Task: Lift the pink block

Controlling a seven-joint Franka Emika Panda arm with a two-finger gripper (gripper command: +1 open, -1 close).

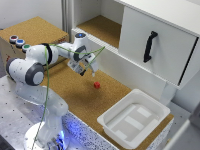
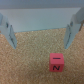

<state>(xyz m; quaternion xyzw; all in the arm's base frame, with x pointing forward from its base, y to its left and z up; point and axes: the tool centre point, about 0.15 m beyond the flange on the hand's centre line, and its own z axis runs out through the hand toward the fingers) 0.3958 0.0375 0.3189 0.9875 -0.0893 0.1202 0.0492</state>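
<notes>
- Two end effector (image 2: pixel 42 35) fingers are standing wide apart, gripping nothing; the wrist view alone is showing black marks on the pink block (image 2: pixel 56 62).
- Exterior view is showing the pink block (image 1: pixel 96 85) lying on the cork counter (image 1: pixel 75 95), between the end effector (image 1: pixel 88 70) and white tray (image 1: pixel 134 119).

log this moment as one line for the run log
phase: approach | gripper: open, above the cork surface, holding nothing | pink block: on the cork, untouched, not between the fingers | white tray: nothing visible inside | lift: not started
</notes>
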